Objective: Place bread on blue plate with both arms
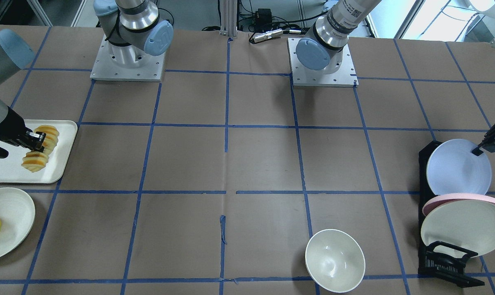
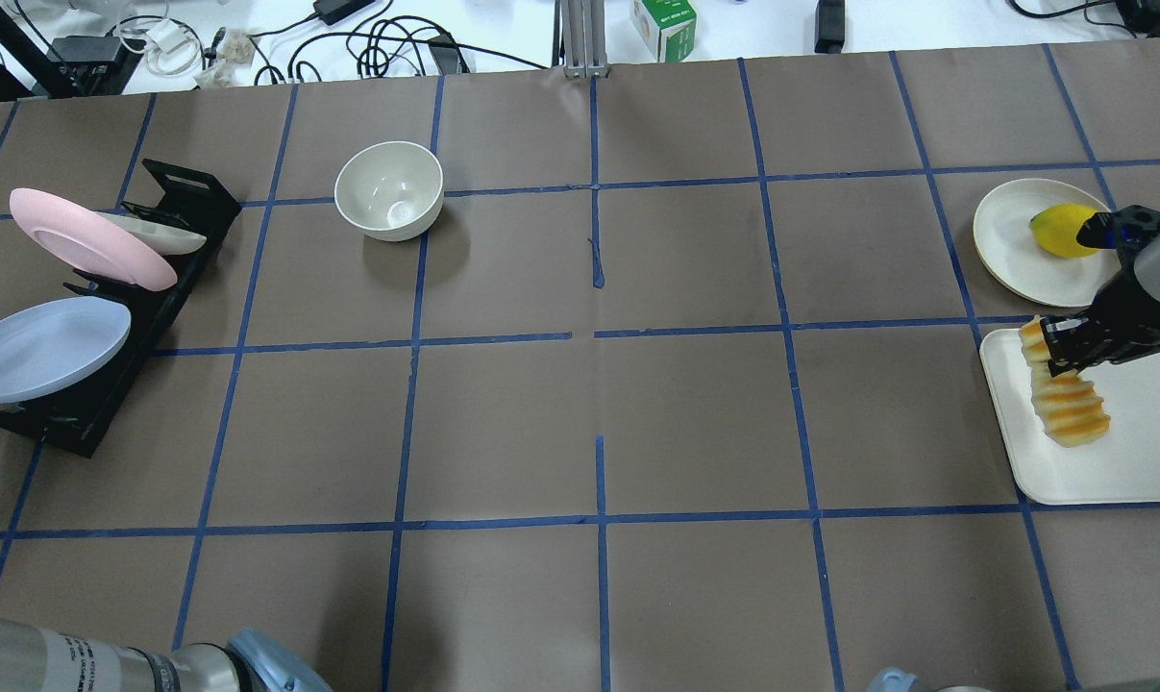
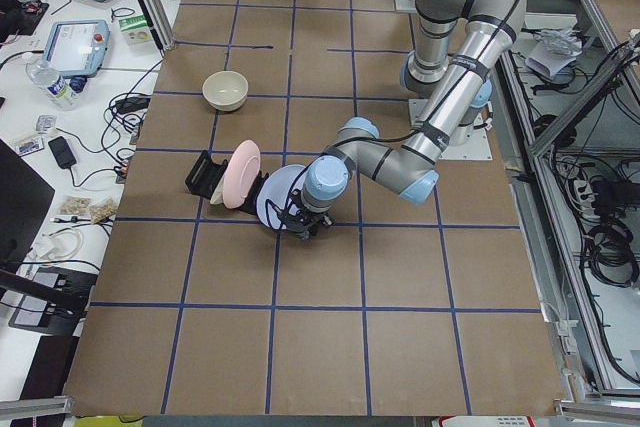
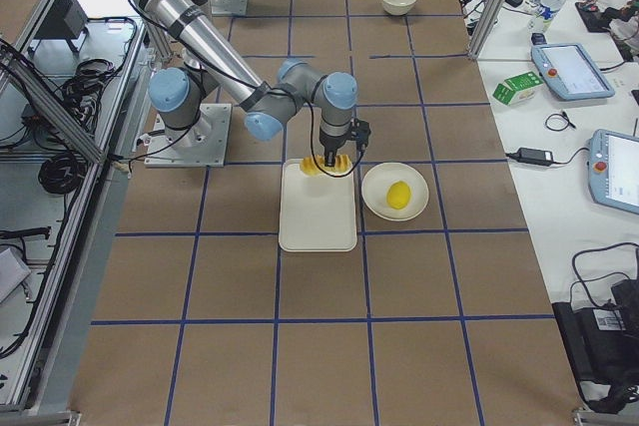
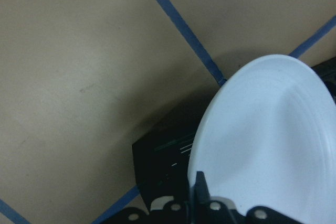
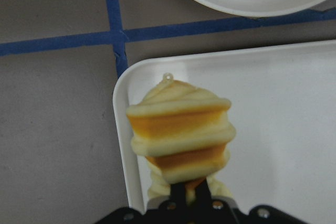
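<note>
Lab: tape-gridded table point(image 1: 263, 164), teach pendants point(image 4: 562, 67)

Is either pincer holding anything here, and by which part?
The right pincer is shut on the bread near its middle, at the tray. The left pincer appears to pinch the blue plate by its rim, plate standing in the rack.

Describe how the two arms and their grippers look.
The left arm and right arm are silver-grey tubes joined by round light-blue caps, bolted to square metal base plates. A white printed label wraps the left arm near its base. The left gripper and right gripper are black with slim jaws; a blue light glows on the right one.
</note>
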Action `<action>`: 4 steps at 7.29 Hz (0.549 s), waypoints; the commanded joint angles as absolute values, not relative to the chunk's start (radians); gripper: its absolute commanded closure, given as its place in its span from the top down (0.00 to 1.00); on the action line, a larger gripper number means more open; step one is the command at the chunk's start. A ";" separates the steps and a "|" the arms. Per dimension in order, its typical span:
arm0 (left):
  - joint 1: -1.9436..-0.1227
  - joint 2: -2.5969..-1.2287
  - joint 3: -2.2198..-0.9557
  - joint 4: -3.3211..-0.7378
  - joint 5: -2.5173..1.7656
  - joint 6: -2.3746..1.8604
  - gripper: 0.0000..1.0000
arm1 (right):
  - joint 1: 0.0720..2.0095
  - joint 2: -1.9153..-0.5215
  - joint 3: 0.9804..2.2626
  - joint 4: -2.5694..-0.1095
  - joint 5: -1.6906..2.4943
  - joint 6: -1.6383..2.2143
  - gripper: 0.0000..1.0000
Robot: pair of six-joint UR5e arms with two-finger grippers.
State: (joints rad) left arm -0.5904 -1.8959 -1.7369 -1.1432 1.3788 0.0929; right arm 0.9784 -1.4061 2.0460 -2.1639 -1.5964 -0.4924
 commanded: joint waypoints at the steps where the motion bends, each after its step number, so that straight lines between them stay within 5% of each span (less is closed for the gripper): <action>1: -0.592 -1.850 -1.726 -1.228 1.379 0.087 0.00 | 0.980 -1.408 1.969 -2.061 -1.595 -0.492 0.09; 4: -0.597 -1.754 -1.721 -1.466 1.379 0.007 0.00 | 1.014 -1.408 1.914 -1.994 -1.600 -0.479 0.09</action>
